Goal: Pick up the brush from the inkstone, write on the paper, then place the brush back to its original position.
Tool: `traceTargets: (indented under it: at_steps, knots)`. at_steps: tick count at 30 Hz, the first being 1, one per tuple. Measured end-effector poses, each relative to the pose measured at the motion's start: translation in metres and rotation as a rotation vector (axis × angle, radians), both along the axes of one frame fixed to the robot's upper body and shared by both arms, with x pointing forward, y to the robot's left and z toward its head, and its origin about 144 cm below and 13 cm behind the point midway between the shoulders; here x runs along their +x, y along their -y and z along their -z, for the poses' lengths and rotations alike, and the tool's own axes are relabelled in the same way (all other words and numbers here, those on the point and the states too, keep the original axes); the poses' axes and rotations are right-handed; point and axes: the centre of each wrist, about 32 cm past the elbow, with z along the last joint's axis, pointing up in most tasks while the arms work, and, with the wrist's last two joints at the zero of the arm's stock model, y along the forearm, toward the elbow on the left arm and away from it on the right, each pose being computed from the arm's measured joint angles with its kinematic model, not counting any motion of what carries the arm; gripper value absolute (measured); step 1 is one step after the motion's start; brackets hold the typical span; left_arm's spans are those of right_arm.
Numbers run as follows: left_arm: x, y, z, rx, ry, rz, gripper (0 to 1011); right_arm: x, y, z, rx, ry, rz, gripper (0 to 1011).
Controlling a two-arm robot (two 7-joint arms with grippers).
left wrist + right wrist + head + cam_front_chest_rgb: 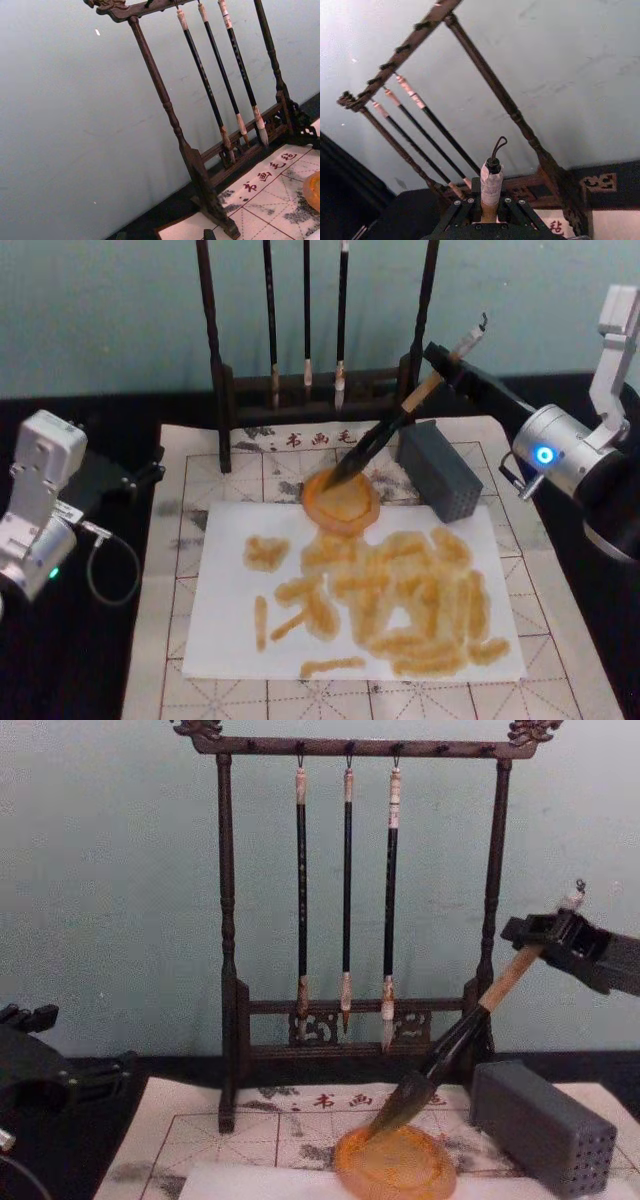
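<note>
White paper (222, 640): lies nearest me, crowded with orange strokes, so I judge the writing is done.
Brush (385, 435): leans steeply, its bristles resting on the inkstone and its handle rising toward my right.
Amber inkstone (345, 522): sits at the paper's far edge.
Right gripper (438, 362): clamped on the upper handle. I should lower gently, let the brush settle, then release.
Left gripper (140, 475): parked at the table's left.

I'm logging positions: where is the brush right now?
Head view, centre-right: the brush leans with bristles on the inkstone, beside the grey block, its handle in the right gripper.
</note>
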Motion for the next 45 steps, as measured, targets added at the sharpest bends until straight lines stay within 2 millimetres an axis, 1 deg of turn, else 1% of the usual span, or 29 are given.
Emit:
traceTargets:
  at_steps: [6, 20, 45]
  knots:
    - [0.0, 0.0, 0.0, 0.0, 0.0, 0.0, 1001, 0.003, -0.005, 0.004, 0.02, -0.041, 0.037, 187]
    - [0.0, 0.0, 0.0, 0.0, 0.0, 0.0, 1001, 0.006, -0.015, 0.01, 0.036, -0.077, 0.081, 187]
    - [0.0, 0.0, 0.0, 0.0, 0.0, 0.0, 1001, 0.006, -0.019, 0.017, 0.038, -0.104, 0.104, 187]
